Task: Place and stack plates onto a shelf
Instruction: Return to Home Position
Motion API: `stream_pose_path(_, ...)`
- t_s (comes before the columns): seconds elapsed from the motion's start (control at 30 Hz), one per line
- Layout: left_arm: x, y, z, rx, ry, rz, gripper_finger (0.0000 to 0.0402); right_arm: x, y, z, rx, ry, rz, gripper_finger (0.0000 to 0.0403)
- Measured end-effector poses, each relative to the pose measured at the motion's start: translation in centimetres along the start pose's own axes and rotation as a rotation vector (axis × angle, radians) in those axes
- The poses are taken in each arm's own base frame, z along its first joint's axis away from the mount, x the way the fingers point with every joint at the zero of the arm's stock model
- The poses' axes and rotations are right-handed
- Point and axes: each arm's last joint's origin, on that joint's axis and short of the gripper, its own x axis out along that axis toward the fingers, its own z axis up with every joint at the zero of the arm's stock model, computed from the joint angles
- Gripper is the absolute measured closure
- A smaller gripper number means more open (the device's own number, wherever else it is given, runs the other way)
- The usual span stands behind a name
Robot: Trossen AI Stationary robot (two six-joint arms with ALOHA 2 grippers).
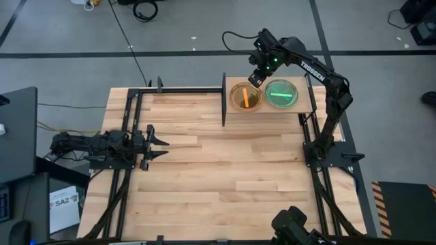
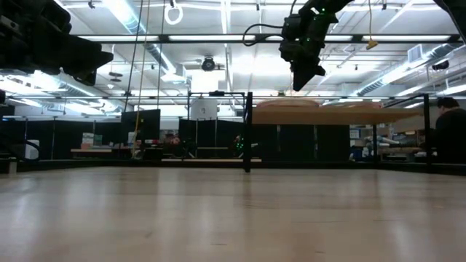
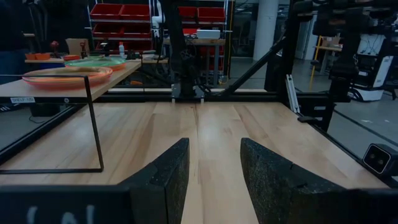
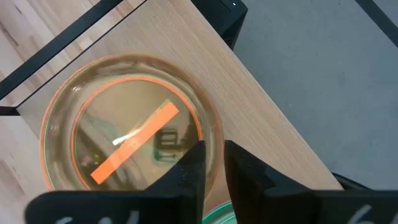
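On the shelf (image 1: 269, 112), at the table's far right, a translucent orange plate (image 1: 245, 96) lies beside a green plate (image 1: 281, 93). Whether each is one plate or a stack, I cannot tell. My right gripper (image 1: 257, 77) hovers over the orange plate's far rim, pointing down. The low view shows the right gripper (image 2: 300, 78) clear above the shelf (image 2: 328, 114). In the right wrist view its fingers (image 4: 214, 174) stand a narrow gap apart over the orange plate (image 4: 124, 143). My left gripper (image 1: 160, 145) waits open, raised above the table's left side.
Black frame rails run along the table's left, right and far sides, and a black upright (image 1: 224, 102) stands at the shelf's left end. The bare wooden tabletop (image 1: 218, 177) stretches between the two arms. A person sits in the room behind (image 2: 450, 120).
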Motion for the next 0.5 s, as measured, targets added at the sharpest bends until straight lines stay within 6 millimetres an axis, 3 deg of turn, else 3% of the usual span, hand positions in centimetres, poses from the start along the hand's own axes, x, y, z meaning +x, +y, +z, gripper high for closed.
stream_pose_path(0.5, 0.00, 0.00, 0.01, 0.000, 0.000, 0.000, 0.0251, -0.06, -0.03, 0.01, 0.000, -0.003, -0.016, 0.0238)
